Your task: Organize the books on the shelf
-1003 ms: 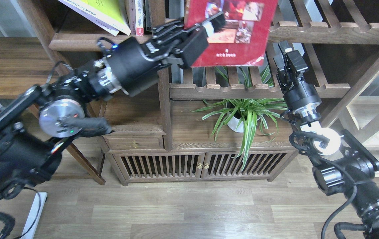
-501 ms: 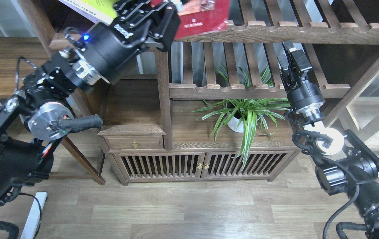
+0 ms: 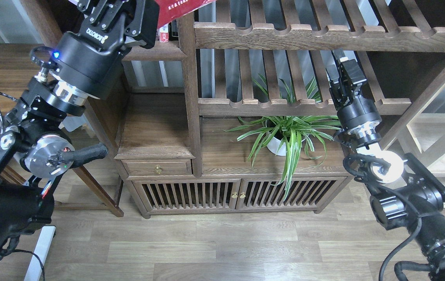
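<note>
1. Head view, left side: my left gripper [image 3: 149,15] is raised to the top edge of the picture, its fingers pinched on the lower left corner of the dark red book [image 3: 181,7]. Only the bottom strip of that book shows — the rest runs out of the top of the frame. It hangs tilted, just above the shelf [image 3: 156,51] and in front of the upright post [image 3: 189,97] of the bookcase.

2. Same view, the shelf: only a short piece of its dark plank and rounded front edge shows, between the left gripper's body and the post. A narrow book spine [image 3: 163,34] in pink and white stands on it, just under the red book's edge. The other two large books are not to be made out here.

3. Same view, right side: my right gripper [image 3: 341,64] points up in front of the slatted shelf [image 3: 304,103], well apart from the red book and holding nothing. It is seen dark and nearly end-on, but its fingers are spread apart.

4. Below: a potted plant [image 3: 286,134] stands on the cabinet top [image 3: 222,156] — near the right arm's wrist.
</note>
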Available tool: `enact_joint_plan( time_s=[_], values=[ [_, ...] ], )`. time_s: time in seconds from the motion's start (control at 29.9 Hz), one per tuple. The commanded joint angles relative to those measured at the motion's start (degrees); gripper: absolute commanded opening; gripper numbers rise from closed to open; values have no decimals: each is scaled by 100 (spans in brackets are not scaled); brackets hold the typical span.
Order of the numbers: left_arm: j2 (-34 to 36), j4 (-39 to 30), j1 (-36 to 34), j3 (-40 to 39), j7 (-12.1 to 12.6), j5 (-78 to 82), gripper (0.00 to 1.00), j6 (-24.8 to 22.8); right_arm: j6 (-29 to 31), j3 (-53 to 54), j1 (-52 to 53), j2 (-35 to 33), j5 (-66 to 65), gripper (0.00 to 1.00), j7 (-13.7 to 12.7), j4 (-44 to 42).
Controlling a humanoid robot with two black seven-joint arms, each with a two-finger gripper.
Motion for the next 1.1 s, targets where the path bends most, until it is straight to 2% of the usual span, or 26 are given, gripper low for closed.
enact_joint_plan(
  time_s=[0.0, 0.1, 0.23, 0.64, 0.84, 1.07],
  values=[
    [3, 1, 66, -157, -26, 63, 0, 78, 0, -1, 8, 6, 0, 69, 6, 0],
    [-5, 1, 188, -280, -61, 151, 0, 210, 0, -1, 8, -2, 0, 69, 6, -9],
    [-5, 1, 373, -386, -404, 169, 0, 324, 0, -1, -1, -11, 0, 69, 6, -61],
    [12, 9, 461, -887, -966, 230, 0, 614, 0, -1, -1, -11, 9, 70, -3, -70],
    [3, 44, 409, -878, -976, 318, 0, 992, 0, 8, 8, -20, 9, 70, -3, -70],
    [12, 352, 277, -887, -958, 327, 0, 1080, 0, 17, 8, -20, 9, 70, 6, -61]
  ],
)
